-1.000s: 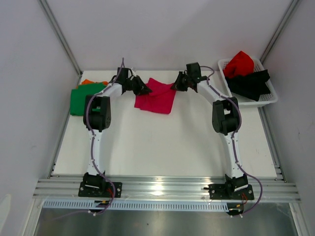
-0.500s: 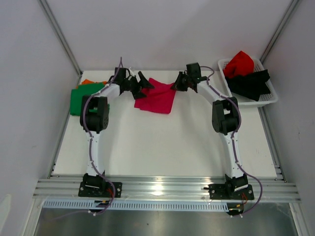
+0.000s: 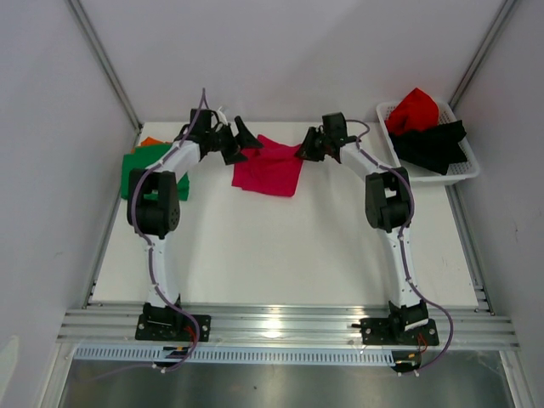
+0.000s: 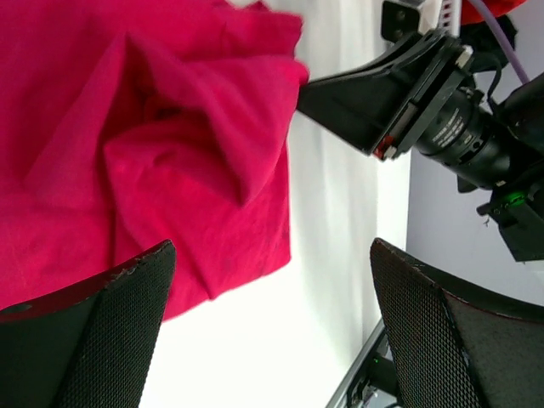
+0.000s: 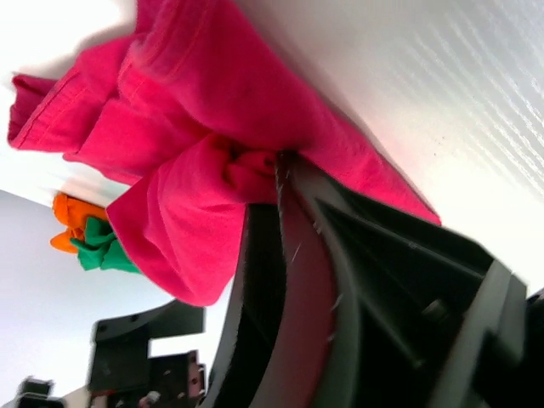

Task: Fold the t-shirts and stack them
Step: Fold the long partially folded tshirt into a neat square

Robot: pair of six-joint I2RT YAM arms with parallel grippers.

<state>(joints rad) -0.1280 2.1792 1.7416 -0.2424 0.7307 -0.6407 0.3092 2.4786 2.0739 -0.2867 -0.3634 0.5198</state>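
A magenta t-shirt (image 3: 268,167) lies crumpled at the back middle of the table. My left gripper (image 3: 241,139) hovers at its left edge, wide open. In the left wrist view both fingers (image 4: 93,340) stand far apart over bare table, with the magenta t-shirt (image 4: 153,144) beyond them. My right gripper (image 3: 304,150) is at the shirt's right corner. Its jaws (image 5: 274,166) are narrowly parted, with a bunched fold of the magenta t-shirt (image 5: 195,76) caught at their tips. A green t-shirt (image 3: 129,167) lies on an orange t-shirt (image 3: 151,141) at the far left.
A white lattice basket (image 3: 467,166) at the back right holds a red t-shirt (image 3: 414,109) and a black t-shirt (image 3: 435,143). White walls close in the table on the left, back and right. The right gripper's body (image 4: 382,102) shows in the left wrist view.
My left gripper has opened wide and let go of the magenta shirt's left edge, and the left arm has swung slightly left. The right jaws have eased apart a little.
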